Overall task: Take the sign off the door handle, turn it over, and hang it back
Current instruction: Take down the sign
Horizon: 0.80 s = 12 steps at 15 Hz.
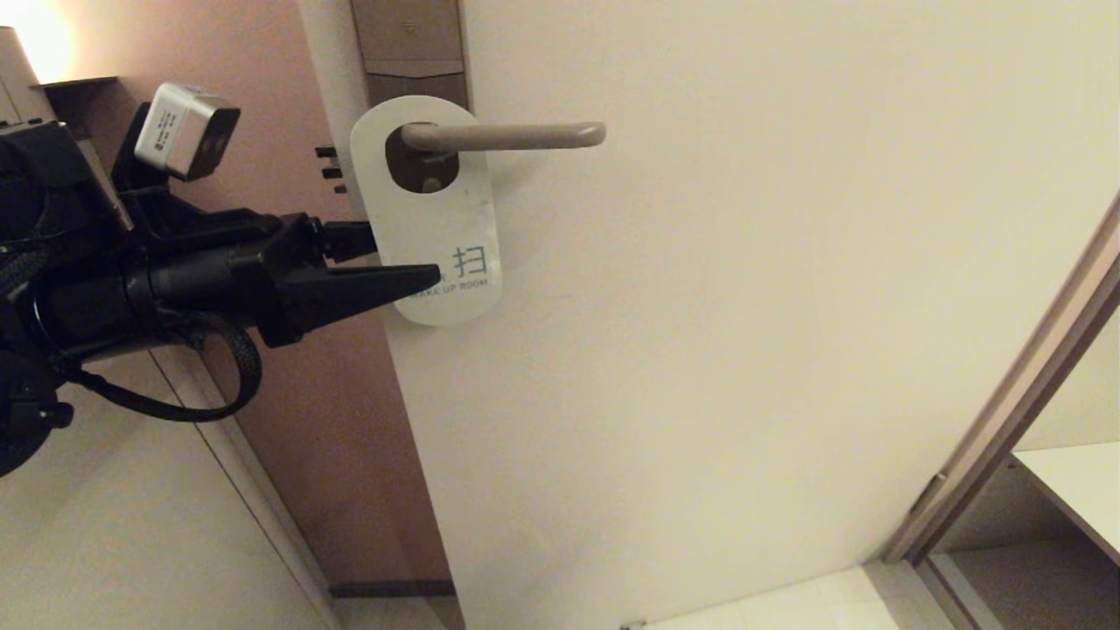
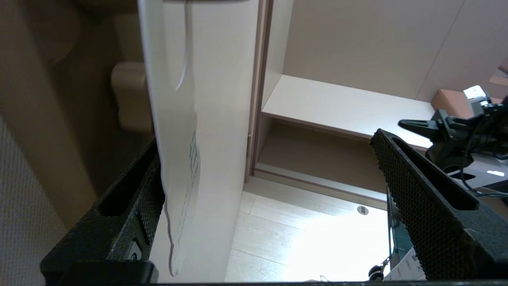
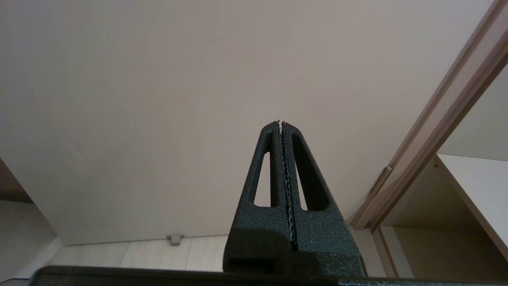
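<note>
Sign [image 1: 427,210] between open left claw [image 1: 411,258] fingers

Door [image 1: 744,350]: pale cream panel, standing ajar, its free edge toward the left in the head view; tall brownish lock plate [image 1: 409,52] mounted near that edge, upper part of the panel; door handle [image 1: 507,136], a slim beige-bronze round bar, carried level on the plate and pointing away from the free edge; sign [image 1: 429,236] hung on the handle by its oval hole, white face outward, "MAKE UP ROOM" partly legible near its lower end, hanging a little off the panel; small dark latch bolts [image 1: 326,166] seen on the free edge beside the sign; small door stop [image 3: 174,238] noted at the bottom edge, on the pale tiled floor [image 3: 158,254].
</note>
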Tool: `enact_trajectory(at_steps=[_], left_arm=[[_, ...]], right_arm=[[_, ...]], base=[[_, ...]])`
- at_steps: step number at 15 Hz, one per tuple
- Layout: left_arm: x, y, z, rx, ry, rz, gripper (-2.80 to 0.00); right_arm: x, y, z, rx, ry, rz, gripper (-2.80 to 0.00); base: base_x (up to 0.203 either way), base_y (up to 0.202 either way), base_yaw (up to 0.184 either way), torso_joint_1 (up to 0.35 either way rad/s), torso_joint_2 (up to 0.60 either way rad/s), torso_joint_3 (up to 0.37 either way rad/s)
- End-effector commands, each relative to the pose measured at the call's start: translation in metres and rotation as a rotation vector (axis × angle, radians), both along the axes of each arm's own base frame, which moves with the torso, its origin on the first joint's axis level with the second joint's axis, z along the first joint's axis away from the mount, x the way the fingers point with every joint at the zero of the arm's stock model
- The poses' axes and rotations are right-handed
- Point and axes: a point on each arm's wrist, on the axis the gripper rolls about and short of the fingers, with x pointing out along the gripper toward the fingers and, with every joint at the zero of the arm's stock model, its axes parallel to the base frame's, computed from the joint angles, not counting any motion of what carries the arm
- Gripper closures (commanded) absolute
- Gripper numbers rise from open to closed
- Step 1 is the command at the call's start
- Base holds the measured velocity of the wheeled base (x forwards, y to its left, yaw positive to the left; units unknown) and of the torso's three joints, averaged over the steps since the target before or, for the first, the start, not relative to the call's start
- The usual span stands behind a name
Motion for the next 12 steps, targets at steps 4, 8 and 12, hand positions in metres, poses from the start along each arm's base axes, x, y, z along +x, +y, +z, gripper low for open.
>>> enact_trajectory(at_steps=[4,8,12], left_arm=[[0.0045,-0.0006,-0.0040,0.002,0.014,0.000,-2.80],[0.0015,-0.0014,-0.0012,0.001,0.002,-0.012,-2.80],[-0.0045,-0.0056,0.0034,-0.003,-0.012,-0.035,-2.80]], right_arm=[[0.0001,0.0000,0.0000,-0.002,0.002,0.001,0.00],[0.0001,0.0000,0.0000,0.000,0.002,0.001,0.00],[0.0001,0.0000,0.0000,-0.001,0.002,0.001,0.00]], base=[[0.000,0.000,0.000,0.000,0.00,0.000],[0.000,0.000,0.000,0.000,0.00,0.000],[0.000,0.000,0.000,0.000,0.00,0.000]])
